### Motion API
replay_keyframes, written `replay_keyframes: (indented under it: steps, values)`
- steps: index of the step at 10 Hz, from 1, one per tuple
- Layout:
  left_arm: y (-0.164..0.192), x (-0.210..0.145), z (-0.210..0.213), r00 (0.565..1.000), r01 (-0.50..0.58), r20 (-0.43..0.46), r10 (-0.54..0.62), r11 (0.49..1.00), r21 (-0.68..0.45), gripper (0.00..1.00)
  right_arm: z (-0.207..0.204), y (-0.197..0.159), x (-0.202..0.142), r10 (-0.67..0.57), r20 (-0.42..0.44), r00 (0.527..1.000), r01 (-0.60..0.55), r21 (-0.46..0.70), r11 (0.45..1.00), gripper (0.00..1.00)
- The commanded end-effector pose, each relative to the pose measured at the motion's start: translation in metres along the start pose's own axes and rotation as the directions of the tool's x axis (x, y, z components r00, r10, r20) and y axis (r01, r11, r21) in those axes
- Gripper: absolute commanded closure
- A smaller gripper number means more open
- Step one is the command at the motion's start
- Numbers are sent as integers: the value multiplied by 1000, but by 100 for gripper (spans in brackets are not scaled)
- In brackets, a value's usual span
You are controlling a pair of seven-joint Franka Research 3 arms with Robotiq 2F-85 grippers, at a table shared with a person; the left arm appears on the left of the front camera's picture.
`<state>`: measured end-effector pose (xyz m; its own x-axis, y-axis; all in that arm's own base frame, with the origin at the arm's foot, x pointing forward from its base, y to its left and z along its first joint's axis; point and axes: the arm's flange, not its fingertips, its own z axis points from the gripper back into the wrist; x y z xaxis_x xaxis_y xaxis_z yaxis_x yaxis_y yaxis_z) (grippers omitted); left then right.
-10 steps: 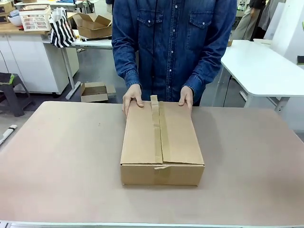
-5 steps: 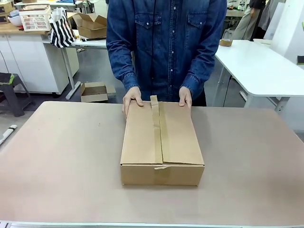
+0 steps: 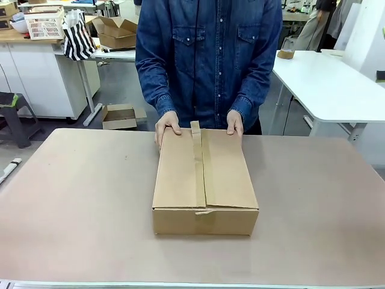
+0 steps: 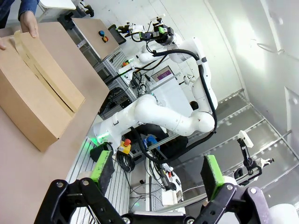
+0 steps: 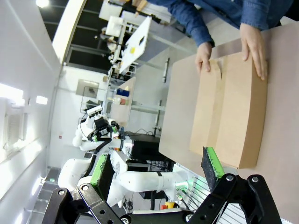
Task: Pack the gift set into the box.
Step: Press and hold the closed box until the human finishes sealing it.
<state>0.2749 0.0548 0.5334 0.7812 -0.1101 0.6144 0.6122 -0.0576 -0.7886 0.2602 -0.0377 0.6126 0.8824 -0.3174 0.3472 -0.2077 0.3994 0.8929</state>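
The box (image 3: pixel 204 180) lies closed in the middle of the table, a strip of brown tape (image 3: pixel 198 165) running along its top seam. A person in a denim shirt rests both hands (image 3: pixel 168 124) on its far edge. It shows too in the left wrist view as the box (image 4: pixel 32 88) and in the right wrist view as the box (image 5: pixel 229 112). The gift set is hidden or out of view. My left gripper (image 4: pixel 156 175) is open off the table's side, holding nothing. My right gripper (image 5: pixel 159 172) is open too, away from the box. Neither arm appears in the front view.
The brown table (image 3: pixel 78 205) stretches around the box on every side. Behind the person stand a white table (image 3: pixel 337 84), a smaller open carton (image 3: pixel 117 30) on a desk and a tiny cardboard tray (image 3: pixel 119 116) on the floor.
The person has shifted their upper body slightly; the hands stay on the box's far edge. The box has not moved.
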Motion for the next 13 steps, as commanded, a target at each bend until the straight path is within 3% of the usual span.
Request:
replay_keyframes:
  steps: [1,6,7,8,9,10,11,12,13]
  values:
    - [-4,3,-2,1000,15,19,-14,1000,-17,0,-3,1,4,23,3,1000,-24,21,1000,0]
    - [0,0,0,1000,0,0,0,1000,0,0,0,0,0,0,0,1000,0,0,1000,0]
    - [6,11,-26,996,82,-34,-77,982,172,0,-27,-8,14,79,151,985,-50,-187,981,0]
    - [15,22,-54,984,178,-68,-166,948,263,0,-64,-13,19,213,20,977,-211,-96,973,0]
    - [25,30,-87,958,286,-92,-271,915,285,0,-105,-21,20,334,-79,939,-337,-31,941,0]
    - [40,34,-119,925,379,-135,-355,837,394,0,-146,-31,17,444,-104,890,-440,65,896,0]
    - [52,32,-149,903,430,-152,-403,837,338,0,-181,-42,9,543,-175,821,-521,161,839,0]
    - [67,26,-181,883,470,-171,-438,828,306,0,-214,-50,-9,652,-285,702,-592,276,757,0]
    - [79,19,-203,881,473,-169,-442,833,287,0,-234,-45,-29,742,-318,591,-630,393,670,0]
